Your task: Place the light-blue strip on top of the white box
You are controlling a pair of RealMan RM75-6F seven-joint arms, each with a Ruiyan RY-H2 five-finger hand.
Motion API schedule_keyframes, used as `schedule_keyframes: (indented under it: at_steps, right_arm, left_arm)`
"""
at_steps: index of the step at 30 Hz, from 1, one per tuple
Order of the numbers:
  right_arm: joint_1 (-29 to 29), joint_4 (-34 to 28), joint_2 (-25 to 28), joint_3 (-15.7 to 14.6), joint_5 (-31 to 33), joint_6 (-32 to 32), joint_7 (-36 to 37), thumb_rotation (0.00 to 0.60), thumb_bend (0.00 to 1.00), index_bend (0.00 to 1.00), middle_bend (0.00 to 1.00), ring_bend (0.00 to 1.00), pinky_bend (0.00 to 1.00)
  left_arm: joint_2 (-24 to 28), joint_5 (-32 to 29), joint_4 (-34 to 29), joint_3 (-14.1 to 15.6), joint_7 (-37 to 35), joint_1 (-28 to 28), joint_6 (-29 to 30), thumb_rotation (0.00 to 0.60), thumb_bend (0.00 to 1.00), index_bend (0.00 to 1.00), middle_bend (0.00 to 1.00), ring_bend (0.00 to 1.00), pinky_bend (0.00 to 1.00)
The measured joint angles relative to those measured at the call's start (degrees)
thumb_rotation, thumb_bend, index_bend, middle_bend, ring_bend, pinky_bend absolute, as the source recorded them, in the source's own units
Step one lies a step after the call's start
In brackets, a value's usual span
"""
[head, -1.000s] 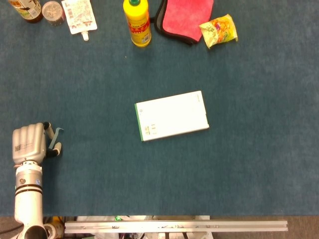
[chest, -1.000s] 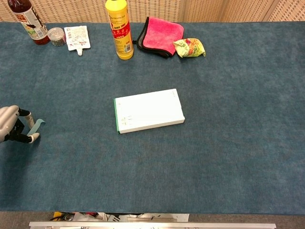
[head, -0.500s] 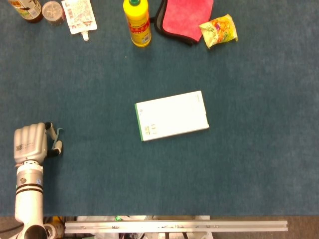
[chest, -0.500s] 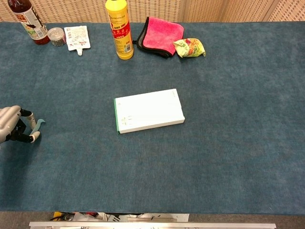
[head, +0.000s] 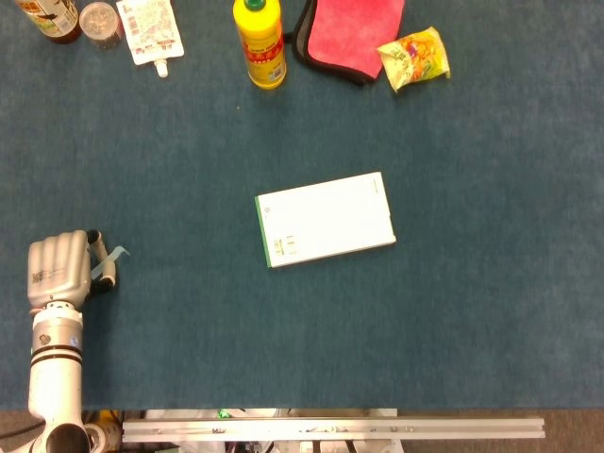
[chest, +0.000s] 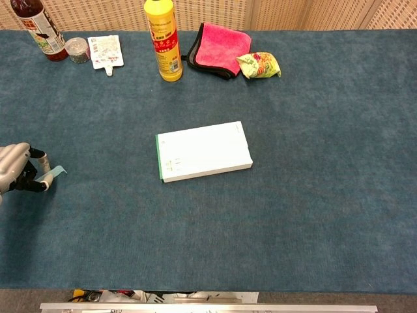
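The white box [head: 325, 219] [chest: 203, 151] lies flat in the middle of the blue cloth, green-edged on its left side. Far to its left, near the table's left edge, my left hand [head: 62, 269] [chest: 15, 171] pinches the small light-blue strip [head: 111, 257] [chest: 53, 172], whose free end sticks out to the right of the fingers. The other fingers are curled in. My right hand does not appear in either view.
Along the far edge stand a yellow bottle [head: 260, 42] [chest: 163, 39], a pink cloth [head: 354, 33], a yellow snack packet [head: 413, 57], a white pouch [head: 151, 33], a small jar [head: 98, 21] and a dark sauce bottle [chest: 38, 26]. A metal rail [head: 330, 429] runs along the near edge.
My left hand has shifted slightly with the strip; the strip's free end now points further right and sits a bit flatter.
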Motion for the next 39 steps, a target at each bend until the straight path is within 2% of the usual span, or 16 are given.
schedule_keyframes:
  at_steps: [9, 15, 21, 32, 39]
  right_arm:
    - [-0.12, -0.02, 0.01, 0.03, 0.02, 0.17, 0.06, 0.6, 0.0, 0.13, 0.32, 0.24, 0.22]
    - [-0.18, -0.14, 0.09, 0.09, -0.01, 0.34, 0.0, 0.6, 0.0, 0.13, 0.32, 0.24, 0.22]
    - [0.05, -0.53, 0.39, 0.08, -0.39, 0.24, -0.56, 0.6, 0.0, 0.13, 0.32, 0.24, 0.22]
    - [1.36, -3.91, 1.38, 0.43, -2.23, 0.47, -3.38, 0.6, 0.0, 0.13, 0.32, 0.24, 0.22]
    - [2.56, -5.59, 1.18, 0.53, -3.08, -0.25, -4.73, 0.6, 0.0, 0.13, 0.32, 0.24, 0.22]
  left_arm:
    - [0.33, 0.18, -0.39, 0.79, 0.08, -0.41, -0.86, 0.527, 0.41, 0.55, 0.92, 0.93, 1.0]
    - [0.61, 0.59, -0.24, 0.88, -0.24, -1.03, -1.79, 0.599, 0.41, 0.57, 0.93, 0.93, 1.0]
    - [2.34, 2.35, -0.69, 0.14, -1.7, -2.49, -3.84, 0.6, 0.41, 0.57, 0.93, 0.93, 1.0]
    - [9.73, 7.57, -6.08, -1.58, -0.85, -10.16, -12.32, 0.6, 0.42, 0.57, 0.93, 0.93, 1.0]
    - [12.29, 7.9, -9.42, -1.9, 5.03, -16.62, -17.53, 0.6, 0.43, 0.58, 0.93, 0.93, 1.0]
